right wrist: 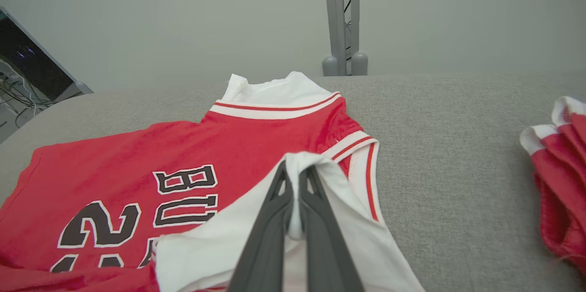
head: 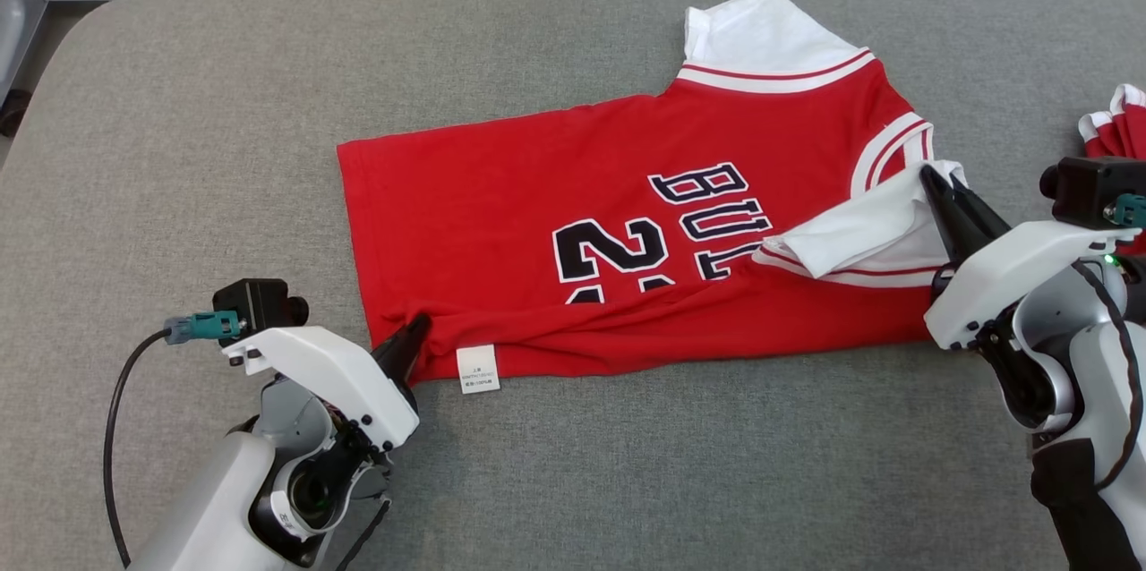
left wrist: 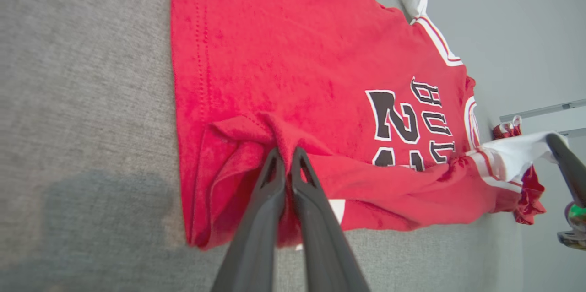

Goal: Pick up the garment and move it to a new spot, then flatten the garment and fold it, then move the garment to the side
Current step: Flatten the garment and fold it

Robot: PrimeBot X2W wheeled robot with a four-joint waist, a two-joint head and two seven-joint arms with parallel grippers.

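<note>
The grey desk [head: 179, 150] spans the head view. The garment [head: 537, 195], a red jersey, lies across the desk's middle and right. Its long axis runs left to right, with the hem at the left and the collar at the right, and its near edge is rolled over itself along the lower side.

At lower left, the left end effector [head: 410, 345] is clenched on the near hem corner. In the left wrist view its fingers [left wrist: 268, 196] are closed with red cloth bunched between them. At the right, the right end effector [head: 938, 182] is clenched on the white sleeve [head: 859, 235], which is drawn over the chest.

The garment therefore lies up-frame from the left end effector and mostly left of the right one, and only the left arm holds an end of the near edge. We judge the fold must carry that edge toward the top of the frame.

The lower part of the print is tucked out of sight. A second red cloth [head: 1119, 128] is cut off at the right edge, and we cannot read the small label [head: 477, 369].
</note>
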